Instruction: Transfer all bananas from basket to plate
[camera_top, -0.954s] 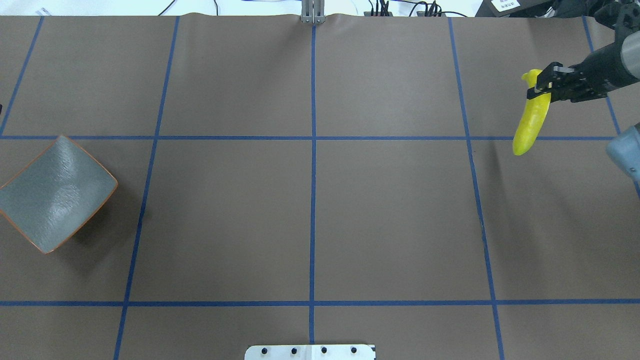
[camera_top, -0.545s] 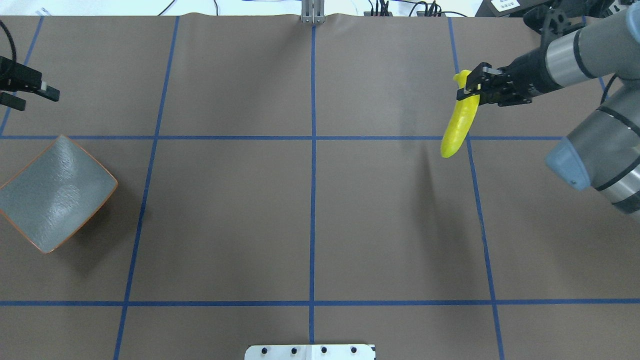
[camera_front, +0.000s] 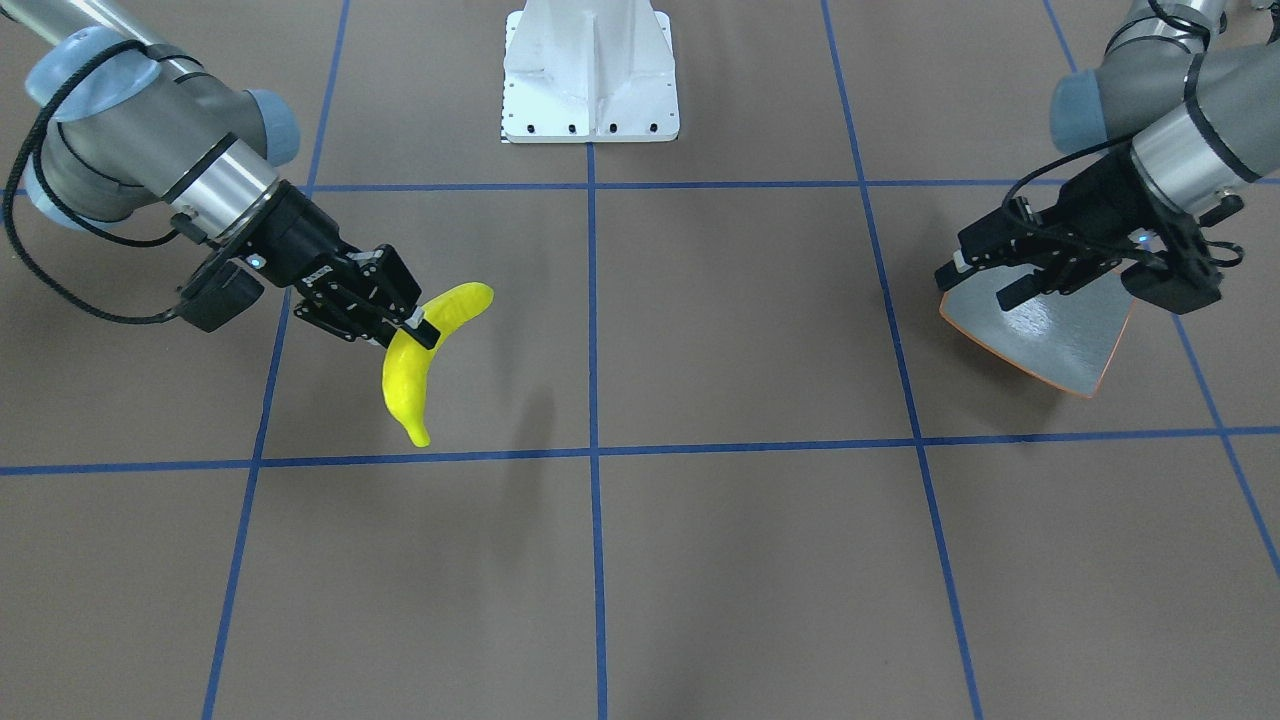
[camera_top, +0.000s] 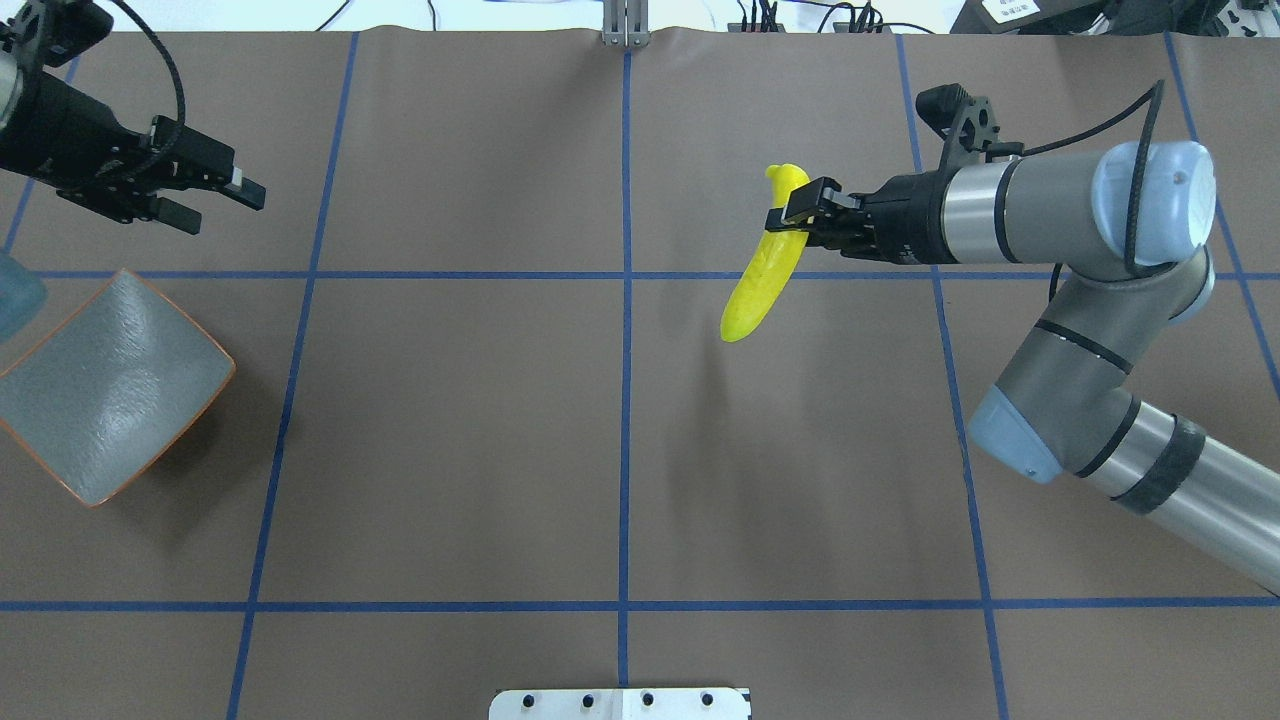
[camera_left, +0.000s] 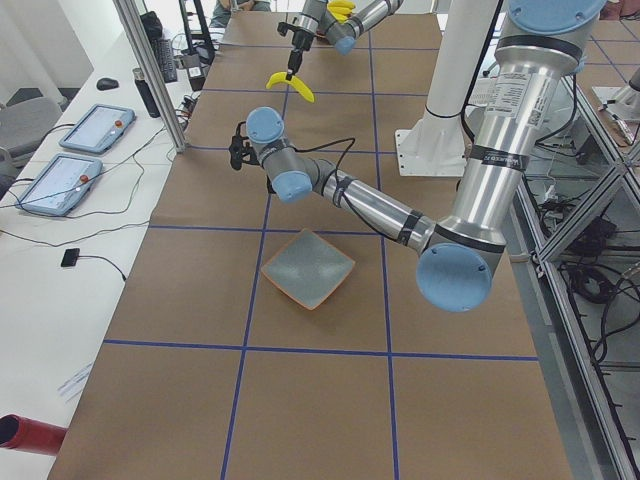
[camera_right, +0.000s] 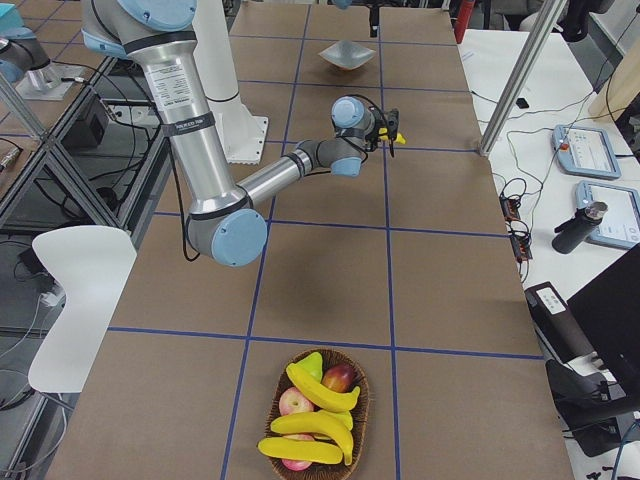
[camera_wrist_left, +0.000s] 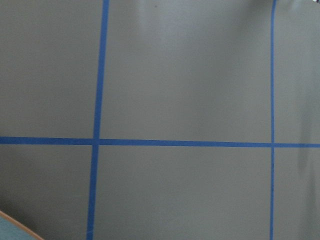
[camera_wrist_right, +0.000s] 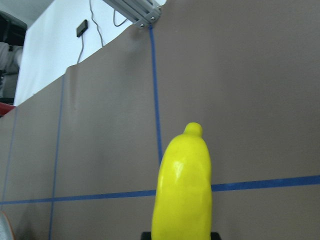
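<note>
Overhead camera looks forward and down, plate (camera_top: 105, 390) at its left edge; front camera faces back, same plate at right; end cameras look lengthwise, one near the plate, one far; wrist cameras close to the table.

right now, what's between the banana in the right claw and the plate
Nothing: the overhead view shows only bare brown table cover with blue tape lines between the banana and the plate. The left claw hovers off that stretch.

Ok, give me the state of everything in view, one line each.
Banana: held in the air.
Right end effector: shut on the banana.
Left end effector: open, empty.
Plate: empty.
Basket: holds three more bananas and apples.
</note>
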